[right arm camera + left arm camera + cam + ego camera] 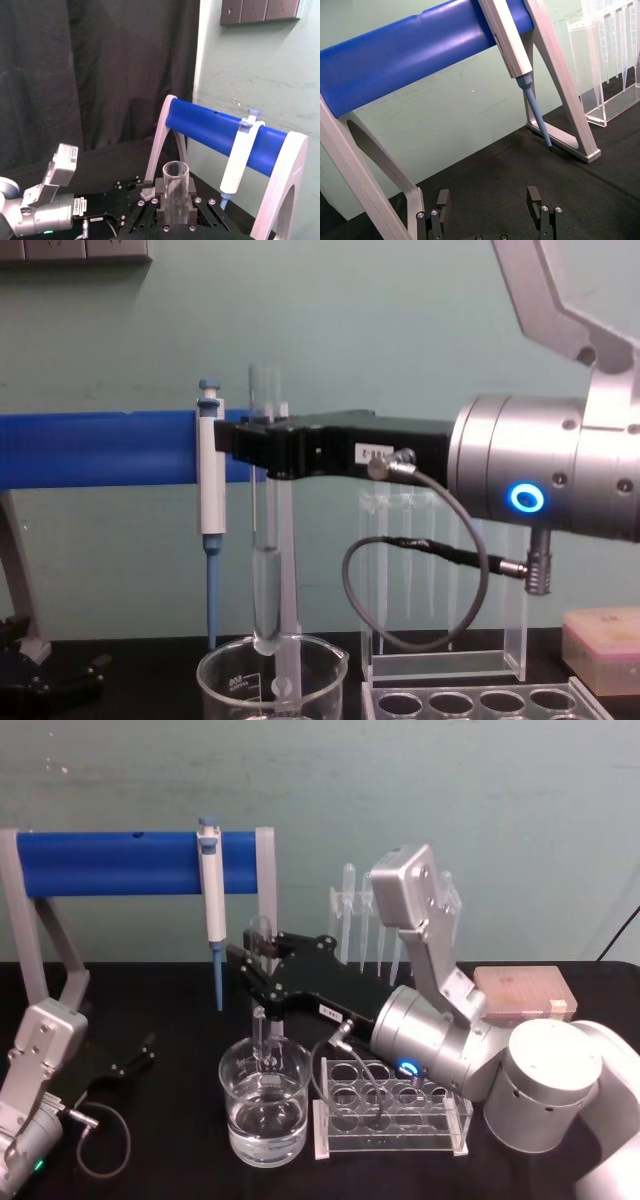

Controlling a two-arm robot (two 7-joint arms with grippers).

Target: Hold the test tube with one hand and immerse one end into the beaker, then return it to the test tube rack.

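My right gripper [262,958] is shut on the clear test tube [264,570] and holds it upright over the beaker [240,1120]. In the chest view the tube's rounded lower end, with some liquid in it, sits just inside the rim of the beaker [225,680]. Whether it touches the water I cannot tell. In the right wrist view the open rim of the test tube [176,172] stands between the fingers of the right gripper [175,202]. My left gripper [125,1065] rests open on the black table at the left, and the left gripper [488,200] holds nothing.
A blue-and-white micropipette [210,870] hangs from a blue bar stand [110,863] behind the beaker. A clear tube rack [390,1105] stands right of the beaker. Thin pipettes in a clear holder [350,920] and a pink box [522,990] stand farther back right.
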